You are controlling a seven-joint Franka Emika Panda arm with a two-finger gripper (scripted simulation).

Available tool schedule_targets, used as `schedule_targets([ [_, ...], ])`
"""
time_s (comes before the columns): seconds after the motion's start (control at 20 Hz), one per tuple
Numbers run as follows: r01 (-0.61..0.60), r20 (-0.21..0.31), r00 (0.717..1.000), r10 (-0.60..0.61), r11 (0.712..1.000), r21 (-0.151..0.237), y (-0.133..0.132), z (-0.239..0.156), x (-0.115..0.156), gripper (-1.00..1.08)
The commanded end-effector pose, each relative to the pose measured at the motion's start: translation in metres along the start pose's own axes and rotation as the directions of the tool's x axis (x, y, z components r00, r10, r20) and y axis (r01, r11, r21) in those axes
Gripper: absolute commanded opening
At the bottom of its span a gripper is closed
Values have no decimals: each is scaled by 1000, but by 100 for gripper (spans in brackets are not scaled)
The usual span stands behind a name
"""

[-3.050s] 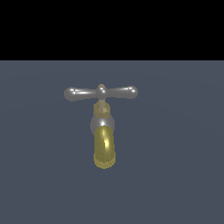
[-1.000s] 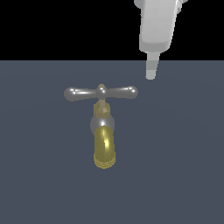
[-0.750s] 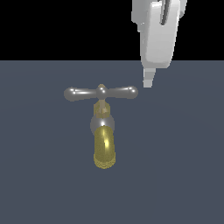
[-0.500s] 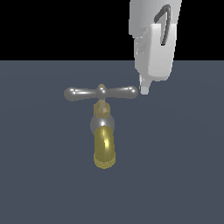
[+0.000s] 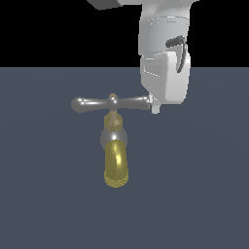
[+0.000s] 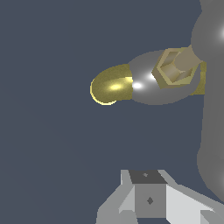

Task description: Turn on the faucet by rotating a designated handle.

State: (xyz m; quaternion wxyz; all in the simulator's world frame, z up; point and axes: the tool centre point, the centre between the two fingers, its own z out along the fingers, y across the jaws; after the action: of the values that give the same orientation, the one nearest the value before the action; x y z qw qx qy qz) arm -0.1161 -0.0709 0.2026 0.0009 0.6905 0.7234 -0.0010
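Faucet (image 5: 115, 146) stands mid-surface (image 5: 44, 204), handle (image 5: 111, 103) level across its top. Hand (image 5: 155, 110) hangs at the handle's bulb on the exterior view's right; finger spread cannot be told. Risk: tip slips off the rounded bulb, so no rotation results.

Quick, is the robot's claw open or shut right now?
Claw: cannot be told. It sits at the handle's end, holding nothing visibly.

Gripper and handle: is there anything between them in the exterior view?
Nothing: the gripper sits right at the handle's right end, with no gap visible.
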Motion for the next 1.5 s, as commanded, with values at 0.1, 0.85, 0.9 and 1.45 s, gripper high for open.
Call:
schedule_targets([
  [0.1,35,-1,999,-35,999,-1,4,6,2,-100],
  [0.85,40,-3,999,-40,999,0,5,7,2,-100],
  [0.9,40,-3,999,-40,999,0,7,7,2,-100],
  [1.45,41,-3,999,-41,999,0,37,7,0,-100],
])
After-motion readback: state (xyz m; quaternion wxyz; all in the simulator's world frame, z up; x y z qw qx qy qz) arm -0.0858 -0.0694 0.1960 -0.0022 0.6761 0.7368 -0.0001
